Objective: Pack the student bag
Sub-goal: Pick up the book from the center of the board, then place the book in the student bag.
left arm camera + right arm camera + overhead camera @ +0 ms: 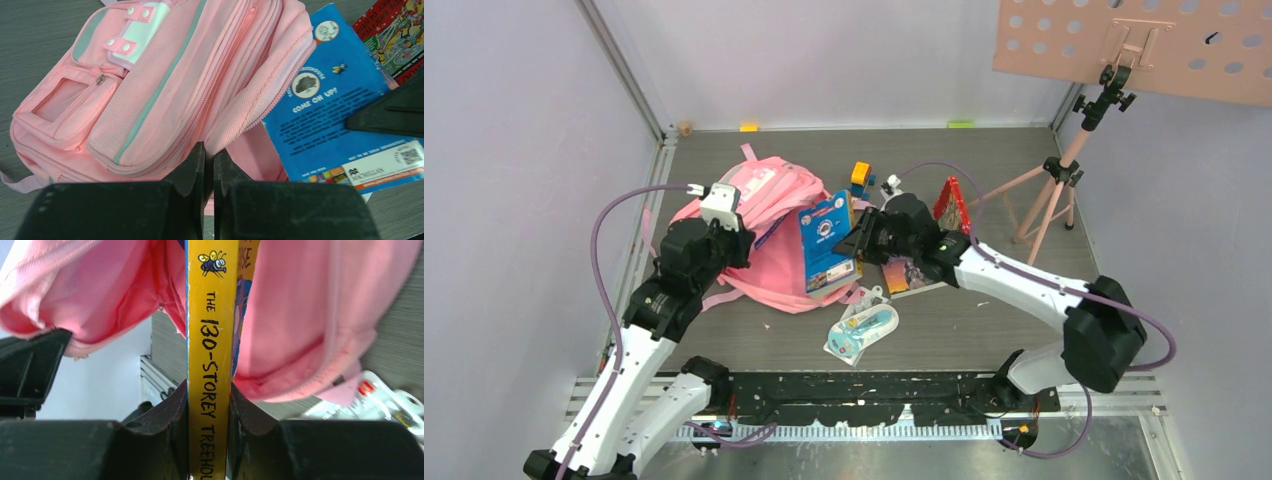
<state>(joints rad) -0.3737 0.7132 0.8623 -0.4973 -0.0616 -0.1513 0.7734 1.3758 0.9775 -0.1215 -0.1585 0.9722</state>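
blister pack nearest, book (blue) against student bag; tripod beyond

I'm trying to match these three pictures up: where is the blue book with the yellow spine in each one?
Top external: the book at centre, at the student bag's right edge.
Left wrist: right half, its blue cover beside the bag.
Right wrist: centre, its yellow spine clamped in the right end effector.
Shared landmark: the pink student bag.
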